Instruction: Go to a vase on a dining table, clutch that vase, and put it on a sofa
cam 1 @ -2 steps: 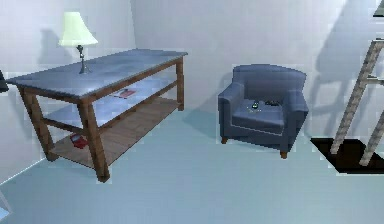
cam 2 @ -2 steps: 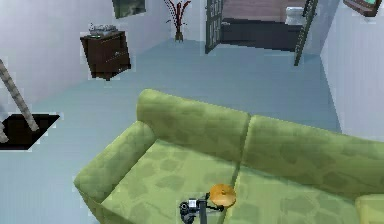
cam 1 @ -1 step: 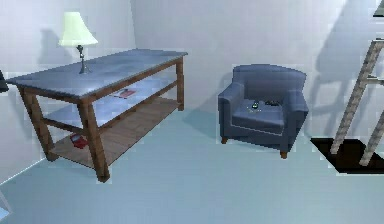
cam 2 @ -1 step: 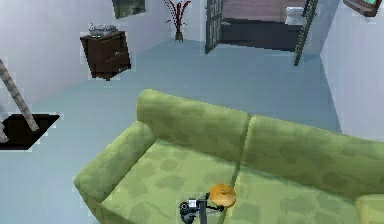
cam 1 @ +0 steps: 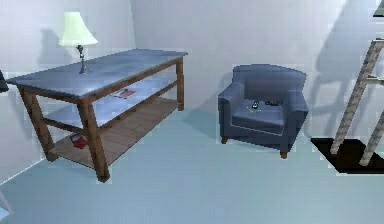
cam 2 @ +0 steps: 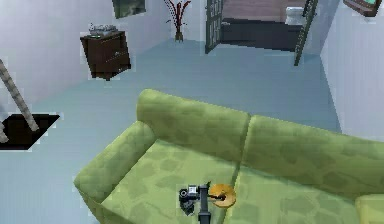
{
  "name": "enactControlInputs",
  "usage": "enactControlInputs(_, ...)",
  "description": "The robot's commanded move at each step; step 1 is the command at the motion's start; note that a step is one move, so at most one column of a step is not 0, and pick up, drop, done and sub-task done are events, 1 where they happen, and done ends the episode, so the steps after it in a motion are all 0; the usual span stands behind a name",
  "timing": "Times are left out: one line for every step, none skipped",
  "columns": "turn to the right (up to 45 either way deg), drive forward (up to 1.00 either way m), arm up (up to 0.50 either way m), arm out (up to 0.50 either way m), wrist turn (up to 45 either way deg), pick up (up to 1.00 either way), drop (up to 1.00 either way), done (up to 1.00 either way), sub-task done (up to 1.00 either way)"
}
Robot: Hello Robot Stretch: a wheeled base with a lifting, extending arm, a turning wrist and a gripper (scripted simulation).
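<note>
A: Tabletop in the forward view, what load?
B: The blue-grey tabletop [cam 1: 110, 68] carried one lamp [cam 1: 78, 35] near its left end. The middle shelf [cam 1: 150, 92] held a flat red-and-white item [cam 1: 126, 93], and the bottom shelf [cam 1: 130, 125] held a small red thing [cam 1: 79, 141].
A: Seats?
B: The blue armchair [cam 1: 268, 78] had a small dark thing [cam 1: 259, 104] on its cushion. The green sofa [cam 2: 200, 120] showed a round yellow-brown thing [cam 2: 221, 194] at the seat, but contact could not be told. Both seats stood on pale floor [cam 1: 200, 180].

Home living room: sofa [cam 2: 190, 125], armchair [cam 1: 263, 105], lamp [cam 1: 78, 33]
</note>
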Motion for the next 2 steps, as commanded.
enactControlInputs(0.0,0.0,0.0,-0.08,0.0,0.0,0.0,0.0,0.0)
enactControlInputs(0.0,0.0,0.0,0.0,0.0,0.0,0.0,1.0,0.0)
